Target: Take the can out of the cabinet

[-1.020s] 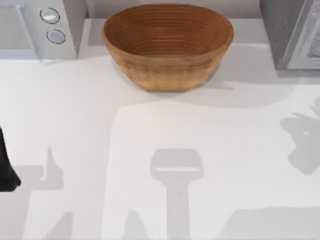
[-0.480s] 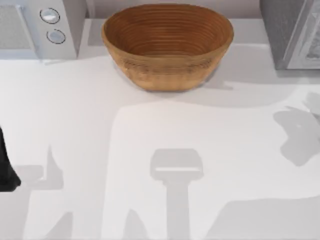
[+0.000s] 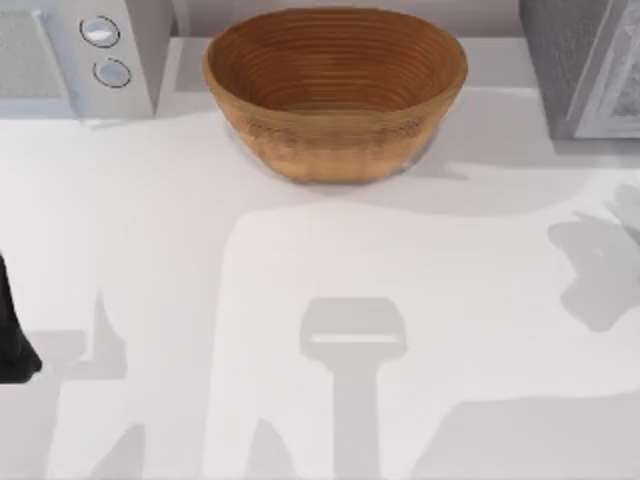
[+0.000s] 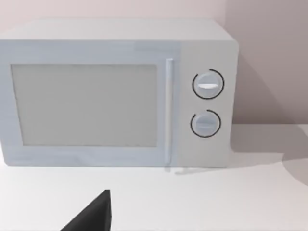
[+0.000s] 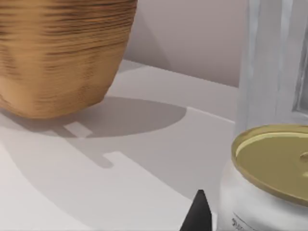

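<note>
Already the can (image 5: 272, 178) sits close under the right wrist camera, a silver body with a gold lid, standing upright just beside the pale grey cabinet (image 5: 274, 62), whose front rises right behind it. Whether it stands on the table (image 5: 144, 159) or is being carried I cannot tell. One dark fingertip of the right pincer (image 5: 198, 211) shows just beside the can's wall, which suggests the fingers are set around it; I cannot tell whether they are spread or pinching it.

From above, the cabinet (image 3: 585, 65) stands at the table's far right corner, the brown woven basket (image 3: 335, 90) at the far middle, and the white microwave (image 3: 75, 55) at the far left. The basket is empty and well apart from the can's side, a likely place to keep clear of.

My left arm is parked at the table's left edge (image 3: 12, 340), facing the microwave (image 4: 115, 94); a dark tip of the left pincer (image 4: 94, 216) shows, its state unclear.
</note>
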